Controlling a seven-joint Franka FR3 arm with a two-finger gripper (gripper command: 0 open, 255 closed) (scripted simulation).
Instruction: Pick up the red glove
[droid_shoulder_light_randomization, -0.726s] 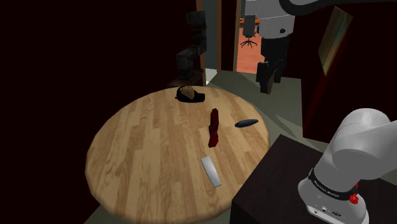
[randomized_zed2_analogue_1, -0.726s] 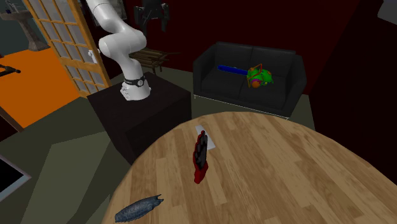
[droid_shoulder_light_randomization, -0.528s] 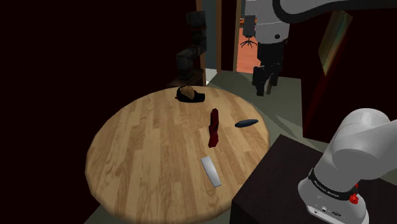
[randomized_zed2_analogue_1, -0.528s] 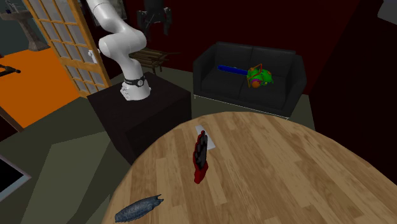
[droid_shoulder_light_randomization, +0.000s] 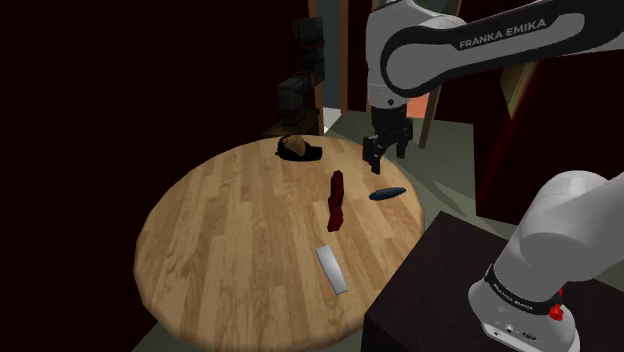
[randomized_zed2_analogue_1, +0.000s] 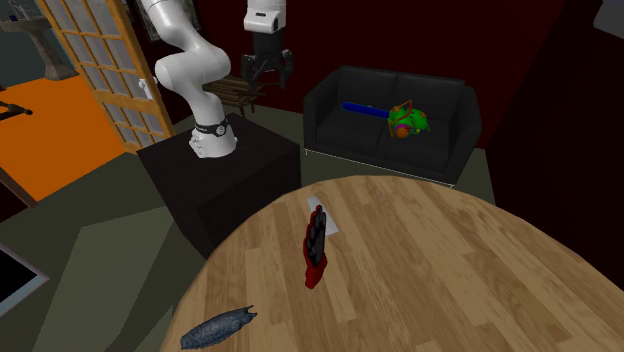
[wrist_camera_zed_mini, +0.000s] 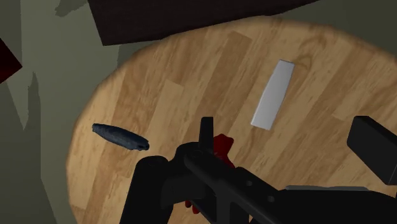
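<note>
My stand (droid_shoulder_light_randomization: 430, 290), a dark box, is nearest in the shoulder view, at its lower right, close against the round wooden table (droid_shoulder_light_randomization: 230, 250). First thing on the table from there is a flat grey strip (droid_shoulder_light_randomization: 332, 268). Past it, near but apart from it, the red glove (droid_shoulder_light_randomization: 337, 200) (randomized_zed2_analogue_1: 315, 250) lies flat and stretched out, part red and part dark, with nothing touching it. Next, toward the shoulder view's right and near the table's rim, is a dark blue oblong thing (droid_shoulder_light_randomization: 386, 193), apart from the glove.

My gripper (droid_shoulder_light_randomization: 383, 155) (randomized_zed2_analogue_1: 267, 78) hangs in the air over the table, high above the glove. Its fingers (wrist_camera_zed_mini: 372, 140) are spread wide and hold nothing. In the wrist view the glove (wrist_camera_zed_mini: 221, 146) shows between them, far below and untouched, with the strip and the blue thing off to either side.

At the table's far edge sits a dark lump (droid_shoulder_light_randomization: 298, 149) with a tan patch; I cannot tell what it is. In the second exterior view a black sofa (randomized_zed2_analogue_1: 390, 125) stands beyond the stand, with a blue stick and a green-and-red thing on its seat.
</note>
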